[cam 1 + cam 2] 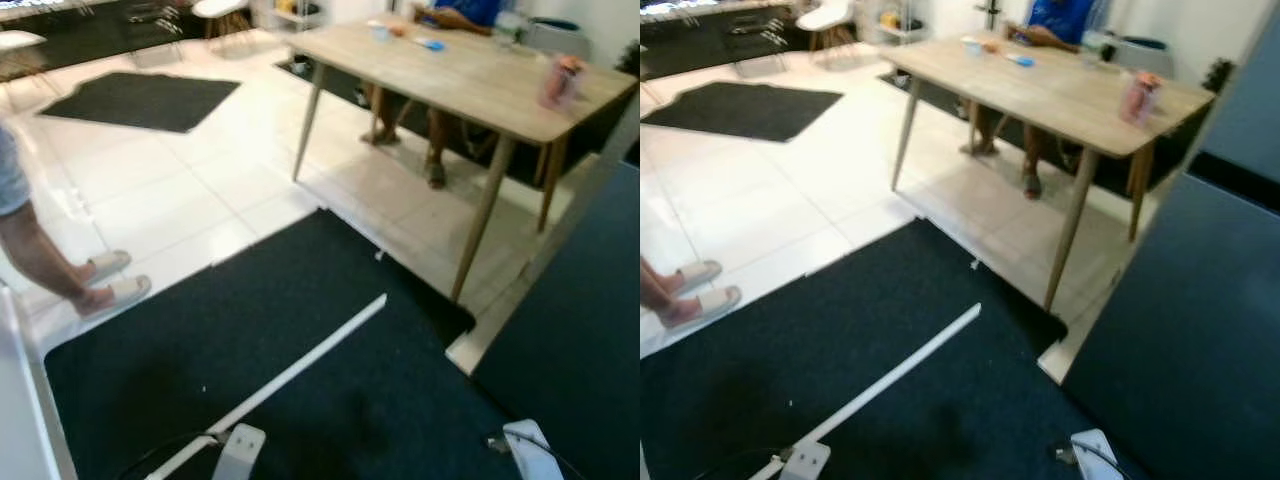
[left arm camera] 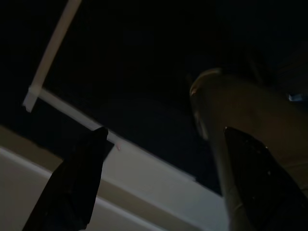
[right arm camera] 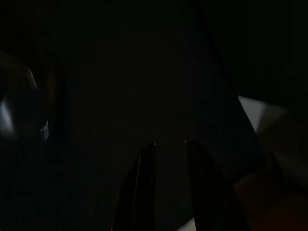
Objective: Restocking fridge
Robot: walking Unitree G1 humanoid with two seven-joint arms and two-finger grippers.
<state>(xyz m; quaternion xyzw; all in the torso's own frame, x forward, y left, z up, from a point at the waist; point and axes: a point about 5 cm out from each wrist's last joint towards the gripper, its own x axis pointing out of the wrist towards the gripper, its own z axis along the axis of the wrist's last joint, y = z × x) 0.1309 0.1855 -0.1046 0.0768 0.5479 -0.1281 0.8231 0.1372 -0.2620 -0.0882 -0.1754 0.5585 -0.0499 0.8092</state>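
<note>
Glossy white floor tiles meet dark carpet beneath a wooden worktop; wrist views show left claw spread wide, right claw narrowly parted.

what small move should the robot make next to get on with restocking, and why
Probably walk toward the light wooden table, where a pink bottle stands near the corner by the tall dark panel. Both arms hang idle over the dark carpet, holding nothing.
</note>
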